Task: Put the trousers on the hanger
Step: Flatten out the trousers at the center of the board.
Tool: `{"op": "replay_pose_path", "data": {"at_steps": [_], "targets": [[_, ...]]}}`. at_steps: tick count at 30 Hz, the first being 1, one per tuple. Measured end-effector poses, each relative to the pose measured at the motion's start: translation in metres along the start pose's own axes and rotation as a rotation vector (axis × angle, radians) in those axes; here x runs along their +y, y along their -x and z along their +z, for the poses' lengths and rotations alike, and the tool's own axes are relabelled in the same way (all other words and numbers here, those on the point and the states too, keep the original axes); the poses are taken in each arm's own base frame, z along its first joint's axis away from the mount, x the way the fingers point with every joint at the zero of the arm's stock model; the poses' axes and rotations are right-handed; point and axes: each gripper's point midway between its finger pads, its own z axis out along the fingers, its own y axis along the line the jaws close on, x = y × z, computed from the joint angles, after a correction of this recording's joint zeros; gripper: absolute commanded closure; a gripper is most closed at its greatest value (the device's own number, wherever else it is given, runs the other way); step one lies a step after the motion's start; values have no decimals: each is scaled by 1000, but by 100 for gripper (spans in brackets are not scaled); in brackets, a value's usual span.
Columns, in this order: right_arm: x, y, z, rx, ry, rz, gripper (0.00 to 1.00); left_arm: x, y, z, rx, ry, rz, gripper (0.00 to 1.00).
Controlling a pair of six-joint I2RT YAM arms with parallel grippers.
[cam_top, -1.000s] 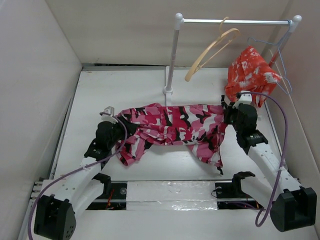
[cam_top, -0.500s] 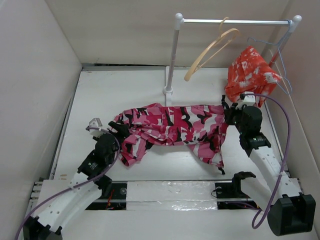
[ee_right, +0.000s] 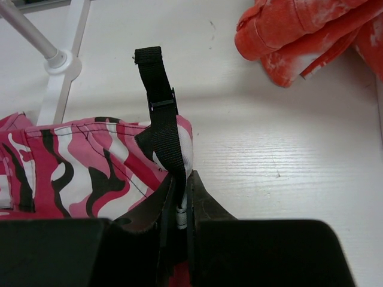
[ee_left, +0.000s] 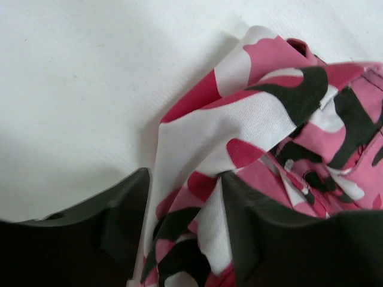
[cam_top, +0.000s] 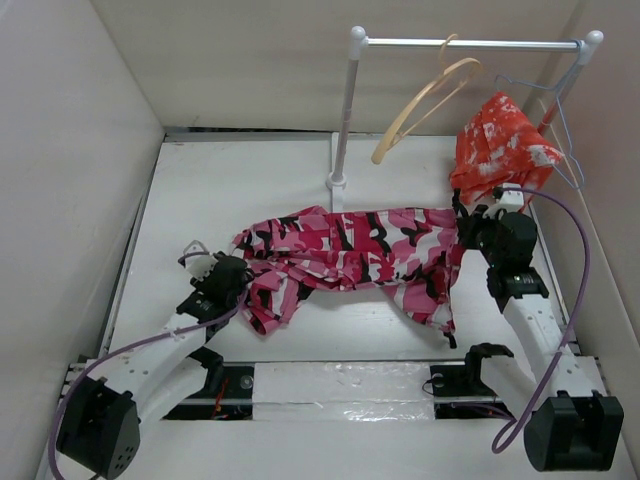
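- In front of the rack (cam_top: 345, 110) and off to its left, the left gripper (ee_left: 185, 200) has its jaws standing apart. A loose fold of the trousers (cam_top: 350, 245) lies between them, and no pinch shows.
- In front of the rack's right end, the right gripper (ee_right: 182, 185) is narrow. It is clamped on a black strap (ee_right: 160, 107) and the trousers' corner beside it.
- The trousers lie stretched across the table (cam_top: 250, 170) just in front of the rack's post. They run from one gripper to the other, and the end by the left gripper is bunched.
- The step in hand looks like taking a second hold at that bunched end.
- To do it well, the left jaws should bite deep into the fold and catch all the layers, not one edge.
- The right pinch should stay firm, and both ends should rise level so the cloth hangs as one taut band.
- The hanger (cam_top: 425, 100) hangs tilted from the rack's rail, well above and behind the trousers. It can probably swing, so a slow approach would suit.
- A red garment (cam_top: 500, 145) on a wire hanger (cam_top: 565, 140) hangs at the rack's right end, close to the right gripper. A lift on that side could snag it.
- The table is white and matt, and plain pale walls (cam_top: 250, 60) close in behind the rack and on both sides.
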Motion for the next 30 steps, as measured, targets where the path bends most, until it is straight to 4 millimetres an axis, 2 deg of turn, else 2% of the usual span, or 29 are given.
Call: {"op": "replay_pose_path", "data": {"at_steps": [2, 4, 6, 9, 11, 12, 16, 19, 20, 21, 22, 24, 26, 28, 30], "targets": [[-1, -2, 1, 8, 4, 3, 97, 0, 1, 6, 9, 5, 2, 60], [0, -3, 2, 14, 9, 7, 97, 0, -2, 12, 27, 6, 16, 78], [1, -3, 2, 12, 19, 8, 97, -5, -6, 15, 46, -11, 36, 100], [5, -1, 0, 8, 37, 7, 100, -15, 1, 14, 56, -2, 75, 100], [8, 1, -4, 2, 53, 5, 100, -35, 26, 6, 27, -19, 83, 100], [10, 2, -9, -1, 62, 1, 100, -50, 45, 0, -2, -42, 75, 100], [23, 16, -36, -27, 117, -25, 100, -112, 145, -40, -157, -151, 2, 100], [38, 38, -72, -95, 184, -66, 100, -133, 222, -79, -294, -187, -41, 100], [46, 47, -86, -124, 218, -83, 100, -131, 237, -86, -324, -180, -34, 100], [55, 56, -101, -152, 259, -100, 100, -128, 264, -98, -383, -171, -55, 100], [66, 66, -117, -180, 305, -117, 100, -123, 278, -104, -413, -154, -57, 100], [89, 86, -152, -243, 410, -150, 100, -107, 298, -112, -459, -105, -44, 100], [110, 106, -192, -307, 511, -178, 100, -95, 307, -115, -480, -60, -15, 100], [125, 126, -226, -383, 580, -206, 100, -92, 309, -116, -479, -39, 22, 100], [133, 140, -248, -450, 619, -226, 100, -94, 312, -113, -474, -24, 53, 100]]}}
